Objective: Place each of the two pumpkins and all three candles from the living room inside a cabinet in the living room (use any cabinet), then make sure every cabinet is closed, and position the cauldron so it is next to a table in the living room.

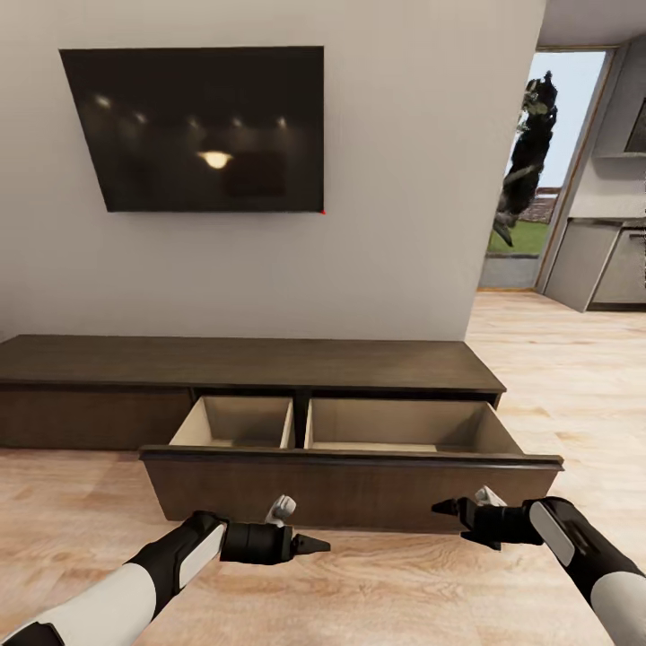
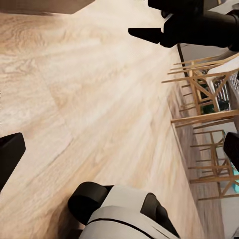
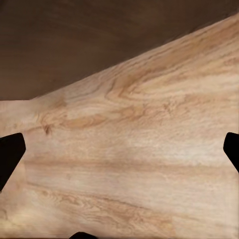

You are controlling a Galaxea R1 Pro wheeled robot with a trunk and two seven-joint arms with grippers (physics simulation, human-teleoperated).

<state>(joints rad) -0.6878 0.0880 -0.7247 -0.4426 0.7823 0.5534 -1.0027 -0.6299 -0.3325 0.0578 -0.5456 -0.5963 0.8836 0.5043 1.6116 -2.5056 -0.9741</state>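
The long, low dark brown cabinet [image 1: 242,363] stands against the wall under a TV. Its wide drawer front [image 1: 350,484] is pulled out toward me, and two pale wood compartments [image 1: 235,422] inside hold nothing. My left gripper [image 1: 301,526] hovers open over the floor just in front of the drawer's left part. My right gripper [image 1: 464,502] is open too, close to the drawer front's right part. In the right wrist view the dark drawer front [image 3: 89,40] meets the floor. The left wrist view catches my right gripper [image 2: 149,34] too. The pumpkins, candles and cauldron are out of view.
A black TV [image 1: 202,130] hangs on the wall above the cabinet. At the right an opening leads to grey kitchen units [image 1: 601,265] and a window. Wooden chairs [image 2: 204,99] stand off to the side in the left wrist view. Light wood floor [image 1: 377,592] lies below my arms.
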